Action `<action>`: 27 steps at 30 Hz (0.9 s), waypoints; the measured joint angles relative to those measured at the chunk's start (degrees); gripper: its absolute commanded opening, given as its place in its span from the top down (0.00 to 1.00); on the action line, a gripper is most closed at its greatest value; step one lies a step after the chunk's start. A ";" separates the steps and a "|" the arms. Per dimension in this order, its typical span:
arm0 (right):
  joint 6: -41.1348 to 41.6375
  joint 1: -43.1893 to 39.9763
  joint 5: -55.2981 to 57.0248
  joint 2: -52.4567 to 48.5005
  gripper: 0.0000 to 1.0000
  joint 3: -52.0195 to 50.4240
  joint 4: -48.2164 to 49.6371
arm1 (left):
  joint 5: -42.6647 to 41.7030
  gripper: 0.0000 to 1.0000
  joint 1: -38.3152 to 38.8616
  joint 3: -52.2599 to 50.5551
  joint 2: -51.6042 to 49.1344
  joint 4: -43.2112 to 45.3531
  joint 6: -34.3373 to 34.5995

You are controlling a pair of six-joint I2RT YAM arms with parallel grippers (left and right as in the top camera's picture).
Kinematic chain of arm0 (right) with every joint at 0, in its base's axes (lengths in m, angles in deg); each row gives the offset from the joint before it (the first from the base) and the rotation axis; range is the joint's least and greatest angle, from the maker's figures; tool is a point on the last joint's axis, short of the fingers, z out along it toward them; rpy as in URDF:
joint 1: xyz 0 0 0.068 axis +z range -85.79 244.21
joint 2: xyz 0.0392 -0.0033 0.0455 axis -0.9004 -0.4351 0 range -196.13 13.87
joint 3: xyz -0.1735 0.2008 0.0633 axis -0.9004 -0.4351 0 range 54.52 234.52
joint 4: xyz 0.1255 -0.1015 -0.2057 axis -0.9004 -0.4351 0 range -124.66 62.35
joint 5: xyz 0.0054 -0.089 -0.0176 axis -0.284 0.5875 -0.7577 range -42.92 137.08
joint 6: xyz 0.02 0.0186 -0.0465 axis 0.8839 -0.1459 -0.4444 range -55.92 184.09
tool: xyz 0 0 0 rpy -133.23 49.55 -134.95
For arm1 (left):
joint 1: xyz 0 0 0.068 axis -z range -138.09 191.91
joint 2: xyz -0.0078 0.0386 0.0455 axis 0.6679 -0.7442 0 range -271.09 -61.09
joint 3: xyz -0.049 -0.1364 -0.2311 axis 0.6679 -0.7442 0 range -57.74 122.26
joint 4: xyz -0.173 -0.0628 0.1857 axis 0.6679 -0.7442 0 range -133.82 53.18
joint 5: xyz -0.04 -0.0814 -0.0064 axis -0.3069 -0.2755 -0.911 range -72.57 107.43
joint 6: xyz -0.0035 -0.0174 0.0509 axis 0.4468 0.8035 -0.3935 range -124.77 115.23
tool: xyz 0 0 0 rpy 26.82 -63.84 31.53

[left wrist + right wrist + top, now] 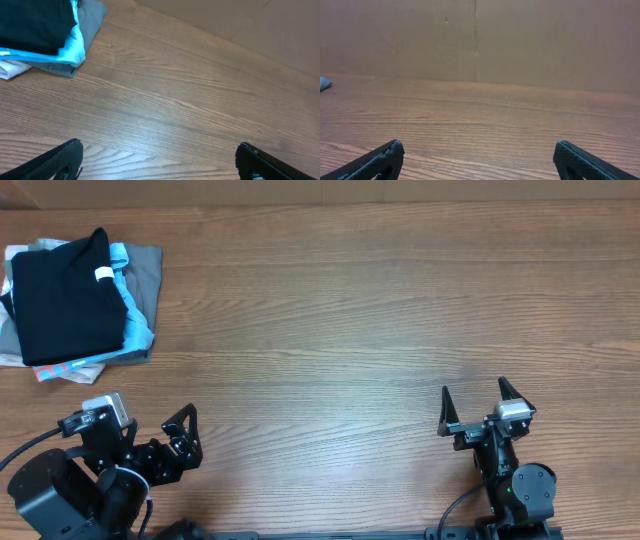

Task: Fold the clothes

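Note:
The black T-shirt (pixel 65 295) lies folded on top of a stack at the table's far left, its small white neck tag (pixel 104 274) at the right edge. It also shows at the top left of the left wrist view (pixel 32 22). My left gripper (pixel 185 435) is open and empty near the front left edge, well away from the stack; in its own view the fingers (pixel 159 157) frame bare wood. My right gripper (pixel 478 405) is open and empty at the front right; its own view (pixel 477 160) shows bare table, the cardboard wall behind it and a bit of the stack at the far left.
Under the black shirt lie a light-blue shirt (pixel 135 310), a grey shirt (pixel 150 270) and a white printed garment (pixel 60 370). A brown cardboard wall (pixel 480 40) stands behind the table's far edge.

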 measured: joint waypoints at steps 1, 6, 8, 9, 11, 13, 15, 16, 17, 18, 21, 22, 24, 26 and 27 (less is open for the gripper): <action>0.00 0.00 0.00 0.00 0.00 0.00 0.02 | 0.13 0.00 0.24 0.00 0.00 0.02 0.02; 0.00 0.00 0.00 0.00 0.00 0.00 0.02 | 0.52 0.00 1.14 0.00 0.00 0.02 0.02; 0.00 0.00 0.00 0.00 0.00 0.00 0.04 | 0.66 0.00 1.14 0.00 0.00 0.00 0.02; -0.02 0.00 -0.02 0.00 0.00 0.00 0.02 | 0.68 0.00 1.14 0.00 0.00 -0.02 0.02; -0.02 0.00 0.02 0.00 0.00 0.00 0.04 | 0.85 0.00 1.14 0.00 0.00 -0.17 0.02; 0.00 0.00 0.00 0.00 0.00 0.00 0.04 | 2.47 0.00 1.16 0.00 0.00 -0.17 0.02; 0.00 0.00 0.00 0.00 0.00 0.00 0.04 | 4.61 0.00 1.68 0.00 0.00 -0.68 0.00; 0.00 0.00 0.00 0.00 0.00 0.00 0.02 | 5.03 0.00 2.10 0.00 0.00 -0.81 0.02; 0.00 0.00 0.00 0.00 0.00 0.00 0.04 | 5.64 0.00 2.49 0.00 0.00 -0.83 0.02; -0.02 0.00 0.02 0.02 0.00 0.00 0.02 | 6.12 0.00 3.08 -0.04 0.00 -0.79 0.04; -0.02 0.00 0.02 0.02 0.00 0.00 0.04 | 7.13 0.00 6.25 -1.03 0.00 1.01 0.24; 0.02 0.00 0.00 0.04 0.00 0.00 0.02 | 7.32 0.00 7.87 -1.75 0.00 2.23 0.26; 0.00 0.00 0.00 0.04 0.00 0.00 0.02 | 7.28 0.00 12.15 -4.13 0.00 5.53 0.50; 0.00 0.00 0.02 0.04 0.00 0.00 0.04 | 7.45 0.00 16.55 -7.67 0.02 11.04 1.25; -0.02 0.00 0.00 0.04 0.00 0.00 0.07 | 7.72 0.00 19.28 -10.29 0.00 15.15 1.55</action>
